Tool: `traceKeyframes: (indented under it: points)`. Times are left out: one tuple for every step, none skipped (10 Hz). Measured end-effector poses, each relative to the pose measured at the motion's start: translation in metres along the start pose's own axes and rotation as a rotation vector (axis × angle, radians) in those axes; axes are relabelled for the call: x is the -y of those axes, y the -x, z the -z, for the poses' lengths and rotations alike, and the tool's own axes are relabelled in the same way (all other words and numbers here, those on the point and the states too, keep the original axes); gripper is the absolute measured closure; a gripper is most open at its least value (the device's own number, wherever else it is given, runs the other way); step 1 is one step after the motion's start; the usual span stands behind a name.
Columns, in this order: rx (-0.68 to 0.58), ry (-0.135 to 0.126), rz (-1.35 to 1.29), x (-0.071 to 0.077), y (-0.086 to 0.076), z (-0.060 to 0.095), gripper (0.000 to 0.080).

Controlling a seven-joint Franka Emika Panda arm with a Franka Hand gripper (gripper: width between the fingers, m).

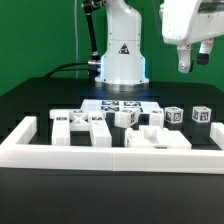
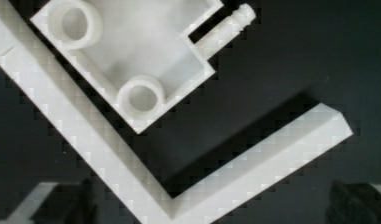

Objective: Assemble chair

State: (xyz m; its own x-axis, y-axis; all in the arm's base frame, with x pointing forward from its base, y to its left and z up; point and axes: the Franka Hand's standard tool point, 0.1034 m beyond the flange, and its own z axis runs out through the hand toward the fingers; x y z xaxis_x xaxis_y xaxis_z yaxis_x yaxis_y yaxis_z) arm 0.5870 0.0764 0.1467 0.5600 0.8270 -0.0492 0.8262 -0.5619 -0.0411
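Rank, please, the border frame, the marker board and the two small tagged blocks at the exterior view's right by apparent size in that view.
1. Border frame.
2. Marker board, partly hidden.
3. The two tagged blocks look alike; I would not rank them.

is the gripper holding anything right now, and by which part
Nothing is held: the gripper hangs open and empty, well above the loose chair parts.

Blocky white plastic chair parts (image 1: 158,138) crowd just inside the long white border frame (image 1: 110,158) — narrow gaps only. Above it — open air.
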Motion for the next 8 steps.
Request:
traceKeyframes:
  points:
    - [0.001, 0.000, 0.001, 0.0001, -0.0001, -0.0002, 0.0150]
    - [0.001, 0.000, 0.001, 0.0001, -0.0001, -0.0003, 0.0150]
    - [0.001, -0.001, 0.001, 0.0001, -0.0001, -0.0003, 0.0150]
    - [0.001, -0.001, 0.000, 0.0001, 0.0001, -0.0005, 0.0150]
    - [0.001, -0.001, 0.000, 0.0001, 0.0002, -0.0006, 0.0150]
    - [0.001, -0.002, -0.005, 0.0002, 0.0002, -0.0007, 0.0150]
    - [0.001, -0.002, -0.020, 0.0002, 0.0002, -0.0008, 0.0150]
    - [0.001, -0.003, -0.022, 0.0004, 0.0005, -0.0014, 0.0150]
